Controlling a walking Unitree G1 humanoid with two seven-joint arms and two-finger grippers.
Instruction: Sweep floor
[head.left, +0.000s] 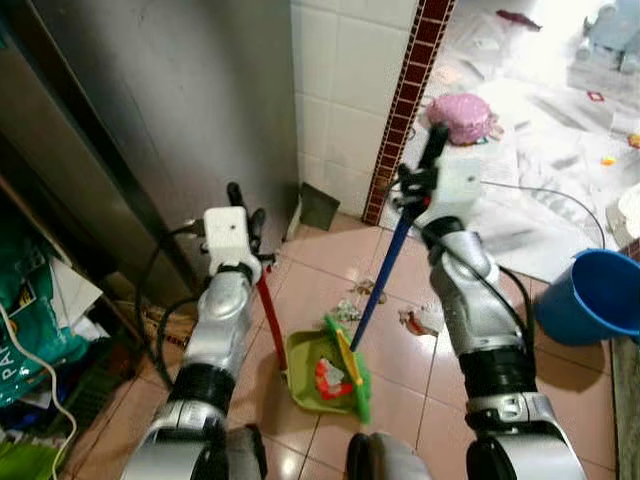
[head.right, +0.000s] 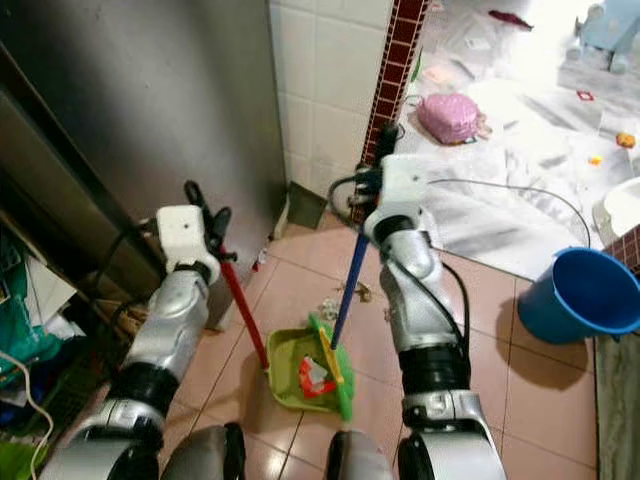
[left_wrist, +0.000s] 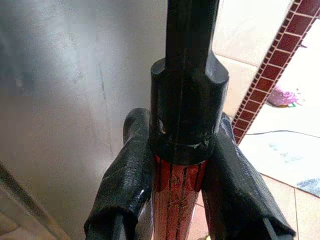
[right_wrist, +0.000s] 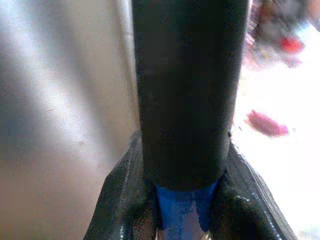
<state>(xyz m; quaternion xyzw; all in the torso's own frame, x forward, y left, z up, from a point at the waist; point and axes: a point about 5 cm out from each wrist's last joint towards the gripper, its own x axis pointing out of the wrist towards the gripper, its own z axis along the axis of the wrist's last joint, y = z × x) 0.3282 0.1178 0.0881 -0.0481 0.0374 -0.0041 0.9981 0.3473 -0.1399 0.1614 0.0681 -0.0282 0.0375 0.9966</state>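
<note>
My right gripper (head.left: 432, 165) clenches the blue broom handle (head.left: 385, 275); my left gripper (head.left: 246, 222) clenches the red dustpan handle (head.left: 270, 318). The green dustpan (head.left: 325, 375) sits on the tiles, apparently mouth toward the scraps (head.left: 362, 292). Both handles slant down toward it. I should keep it flat and use short strokes.

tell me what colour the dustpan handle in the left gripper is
Red, with a black end cap. The left gripper clamps the dustpan handle, clearest in the left wrist view.
</note>
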